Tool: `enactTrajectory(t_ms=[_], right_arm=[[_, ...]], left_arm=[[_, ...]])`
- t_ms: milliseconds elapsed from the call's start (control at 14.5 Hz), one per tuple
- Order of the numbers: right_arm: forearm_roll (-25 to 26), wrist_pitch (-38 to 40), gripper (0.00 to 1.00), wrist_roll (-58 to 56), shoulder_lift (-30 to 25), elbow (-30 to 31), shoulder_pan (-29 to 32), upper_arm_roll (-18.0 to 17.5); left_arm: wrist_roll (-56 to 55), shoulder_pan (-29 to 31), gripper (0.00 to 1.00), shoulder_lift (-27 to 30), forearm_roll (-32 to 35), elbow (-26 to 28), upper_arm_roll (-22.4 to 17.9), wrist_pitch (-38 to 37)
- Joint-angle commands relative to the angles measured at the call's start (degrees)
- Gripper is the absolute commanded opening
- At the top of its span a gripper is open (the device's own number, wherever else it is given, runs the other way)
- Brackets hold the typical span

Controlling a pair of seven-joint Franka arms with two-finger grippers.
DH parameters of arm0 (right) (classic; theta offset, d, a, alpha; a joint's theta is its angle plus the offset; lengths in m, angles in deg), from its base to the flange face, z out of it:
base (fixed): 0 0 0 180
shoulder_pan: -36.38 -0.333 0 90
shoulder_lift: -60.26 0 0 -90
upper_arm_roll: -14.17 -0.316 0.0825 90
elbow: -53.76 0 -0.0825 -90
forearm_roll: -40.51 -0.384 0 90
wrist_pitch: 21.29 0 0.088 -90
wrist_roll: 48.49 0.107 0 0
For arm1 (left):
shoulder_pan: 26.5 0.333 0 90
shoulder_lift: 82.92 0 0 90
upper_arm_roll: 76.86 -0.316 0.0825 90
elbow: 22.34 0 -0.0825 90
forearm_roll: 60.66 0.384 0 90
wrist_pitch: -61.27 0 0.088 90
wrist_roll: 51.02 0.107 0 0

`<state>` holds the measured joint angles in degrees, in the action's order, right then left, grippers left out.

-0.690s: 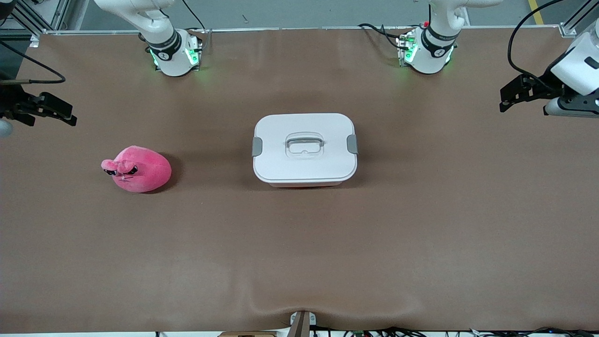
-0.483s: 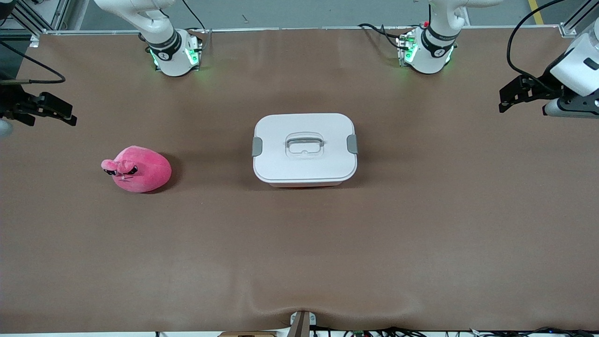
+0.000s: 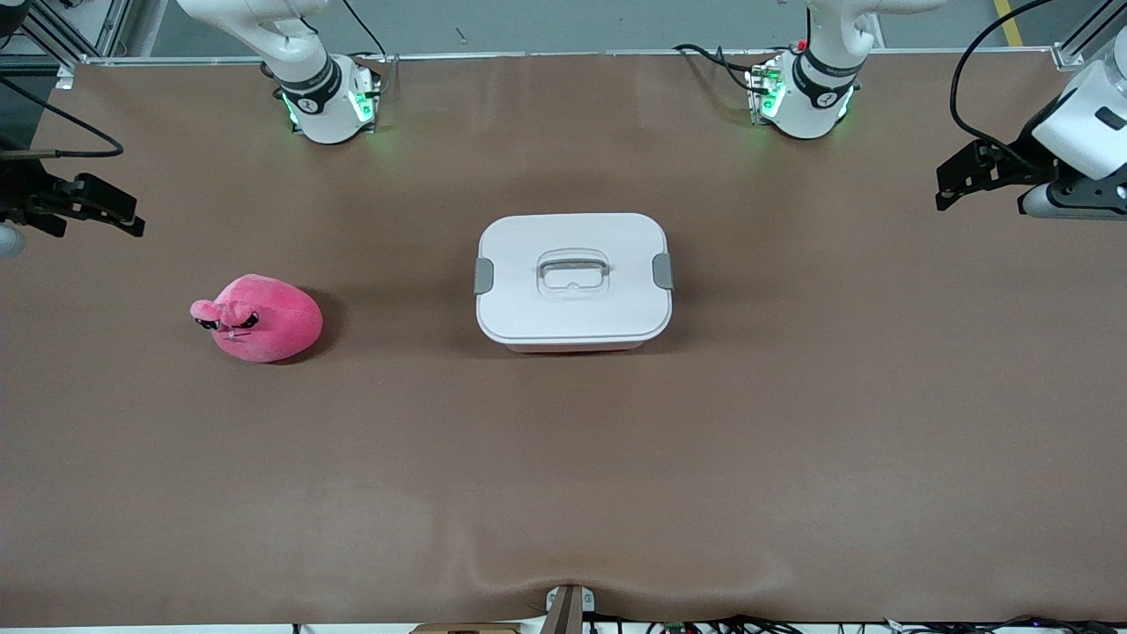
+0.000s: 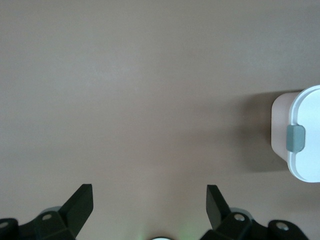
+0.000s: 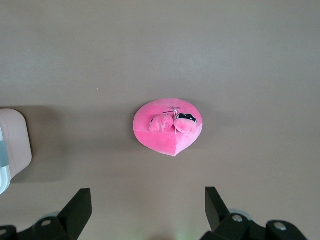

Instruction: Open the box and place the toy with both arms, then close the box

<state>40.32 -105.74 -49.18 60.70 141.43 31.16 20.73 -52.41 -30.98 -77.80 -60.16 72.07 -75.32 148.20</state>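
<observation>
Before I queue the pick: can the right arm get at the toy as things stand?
Probably yes: the right gripper hangs open over bare table, and nothing lies between it and the toy.

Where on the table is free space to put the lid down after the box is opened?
The widest bare patch is the table nearer the front camera than the box and toy. Bare cloth also lies between box and toy, and from the box toward the left arm's end. Nowhere is crowded; the left gripper and right gripper hang open over the table ends.
</observation>
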Motion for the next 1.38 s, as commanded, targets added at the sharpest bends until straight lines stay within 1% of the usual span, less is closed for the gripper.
enactTrajectory(t_ms=[0,69,207,345,483,690,828,1034,1172,1310], right_arm=[[0.7,0.0,1.00,0.0,-0.4,0.5,0.6,-0.8],[0.8,0.1,1.00,0.1,-0.4,0.9,0.6,-0.8],[0.8,-0.6,1.00,0.0,-0.4,2.6,0.5,-0.8],[0.7,-4.5,1.00,0.0,-0.9,5.8,0.4,-1.0],[0.4,-7.6,1.00,0.1,-1.1,9.3,0.3,-1.6],[0.0,-12.5,1.00,0.0,-1.1,14.1,-0.1,-2.0],[0.0,-17.6,1.00,0.0,-2.4,19.1,-0.7,-2.1],[0.2,-23.4,1.00,-0.1,-1.8,23.6,-0.8,-2.3],[0.8,-25.3,1.00,-2.1,0.0,24.6,-0.7,-2.3],[1.0,-26.4,1.00,-7.3,1.9,24.6,-0.2,-2.3]], left_arm=[[-1.8,-0.5,1.00,-1.0,-0.8,-1.7,0.5,-3.2],[-2.3,-0.4,1.00,-0.9,-1.1,-1.0,1.4,-3.3],[-4.7,-0.2,1.00,-0.9,-1.3,0.6,5.0,-3.3],[-8.7,-0.8,1.00,-1.3,-1.6,1.6,5.9,-2.8],[-12.4,-1.0,1.00,-1.4,-1.6,3.7,9.0,0.2],[-22.1,-1.0,1.00,-2.7,-1.6,4.8,13.8,2.1],[-28.2,-0.9,1.00,-2.7,-1.6,7.2,17.1,5.3],[-38.2,-1.1,1.00,-3.1,-1.5,10.7,22.1,10.1],[-48.7,-1.2,1.00,-4.3,-1.6,12.4,25.7,13.9],[-57.9,-1.1,1.00,-6.9,-1.5,12.4,28.6,16.5]])
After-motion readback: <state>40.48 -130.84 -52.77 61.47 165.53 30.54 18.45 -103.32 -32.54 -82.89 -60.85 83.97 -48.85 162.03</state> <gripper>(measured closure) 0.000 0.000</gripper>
